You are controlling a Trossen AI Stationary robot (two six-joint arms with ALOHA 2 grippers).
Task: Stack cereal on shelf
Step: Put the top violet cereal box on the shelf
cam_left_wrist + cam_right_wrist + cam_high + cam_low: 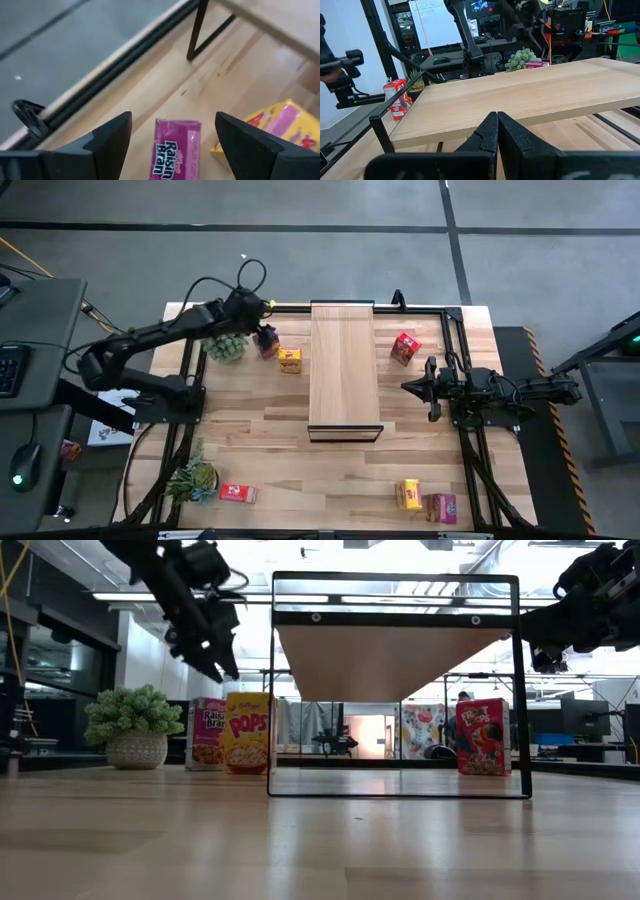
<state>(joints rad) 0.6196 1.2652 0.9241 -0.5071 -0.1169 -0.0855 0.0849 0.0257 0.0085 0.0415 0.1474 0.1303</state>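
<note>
Tabletop (270, 425) was pale wood planks, with the shelf (344, 365) standing mid-table on thin black legs. Left gripper (172, 132) hung part open, holding nothing, right above the purple box (176, 148), which stood beside a yellow box (290, 360) near a potted plant (226, 346). Right gripper (497, 131) sat pinched shut and empty off the shelf's right side. Behind was an office with monitors and ceiling strip lights.

3 boxes (278, 350) stand left of the shelf (344, 365), 3 boxes (405, 348) right.
</note>
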